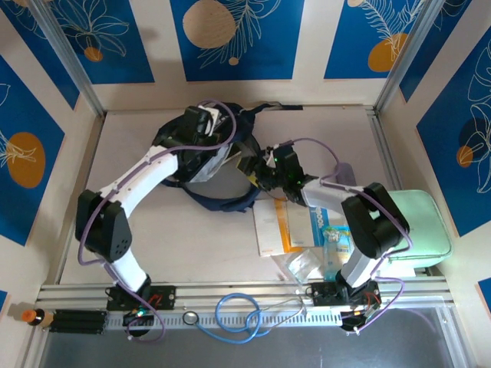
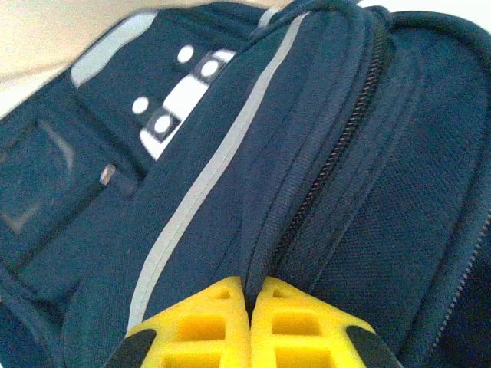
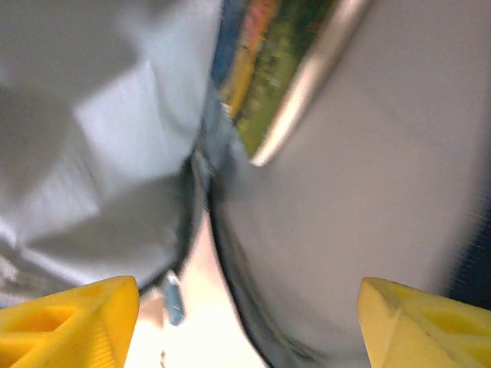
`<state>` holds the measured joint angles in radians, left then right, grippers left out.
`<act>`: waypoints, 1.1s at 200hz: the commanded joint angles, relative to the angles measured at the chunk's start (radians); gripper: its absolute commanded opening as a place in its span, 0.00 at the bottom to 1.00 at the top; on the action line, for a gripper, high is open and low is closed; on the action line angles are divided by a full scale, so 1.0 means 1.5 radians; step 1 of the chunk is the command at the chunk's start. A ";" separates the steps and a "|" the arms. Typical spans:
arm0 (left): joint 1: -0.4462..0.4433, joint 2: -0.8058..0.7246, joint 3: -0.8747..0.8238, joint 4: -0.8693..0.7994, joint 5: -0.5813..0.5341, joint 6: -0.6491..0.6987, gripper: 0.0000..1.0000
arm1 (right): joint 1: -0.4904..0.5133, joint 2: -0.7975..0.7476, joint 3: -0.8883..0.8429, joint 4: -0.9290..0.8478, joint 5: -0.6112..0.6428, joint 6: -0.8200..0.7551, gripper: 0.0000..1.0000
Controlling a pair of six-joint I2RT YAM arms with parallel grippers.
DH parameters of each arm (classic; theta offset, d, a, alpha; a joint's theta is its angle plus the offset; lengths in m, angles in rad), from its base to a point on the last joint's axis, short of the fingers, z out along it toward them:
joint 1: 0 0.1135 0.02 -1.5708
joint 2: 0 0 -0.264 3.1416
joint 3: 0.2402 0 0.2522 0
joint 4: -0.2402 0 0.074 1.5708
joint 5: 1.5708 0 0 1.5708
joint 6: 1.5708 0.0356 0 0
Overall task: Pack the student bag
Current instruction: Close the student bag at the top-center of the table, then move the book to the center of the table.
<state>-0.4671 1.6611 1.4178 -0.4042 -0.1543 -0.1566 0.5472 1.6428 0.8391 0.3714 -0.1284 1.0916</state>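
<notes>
Bag: the student bag (image 1: 209, 162), a large dark navy fabric backpack with a grey-white patch and a pale diagonal stripe, lies slumped on the table straight under the left jaws and just to the left of the right jaws.
Feel: soft and floppy, my call. It sags, holds no shape of its own, and is probably light at this stage. The woven cloth should grip well, and there's nothing fragile about it.
Where to hold: the stiffened lip beside the zip track (image 2: 337, 161) looks best; loose panel cloth would just bunch up.
Left gripper (image 2: 250, 295): yellow fingers pressed together, pinching a fold of the bag's fabric right at the zip line, zip teeth running away ahead of the tips.
Right gripper (image 3: 245, 322): jaws spread wide, nothing between them. The view is blurred, with the edge of a colourful book cover (image 3: 280, 84) ahead of the tips.
Bag contents: can't tell, the interior is hidden.
Mint green rectangular zip case (image 1: 418, 222): well behind the right jaws, beside that arm's elbow, contents unseen.
Waiting items: flat pale and orange books (image 1: 278, 226) and a clear plastic pouch (image 1: 301, 264), on the table behind the right jaws.
</notes>
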 commanded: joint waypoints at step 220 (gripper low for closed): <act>-0.103 0.025 -0.110 0.131 0.251 -0.315 0.98 | -0.045 0.041 -0.013 -0.297 0.103 -0.071 0.70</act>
<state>-0.6025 1.6588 1.2015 -0.2073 0.2070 -0.5945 0.5030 1.6295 0.7910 -0.0689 0.0216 0.9497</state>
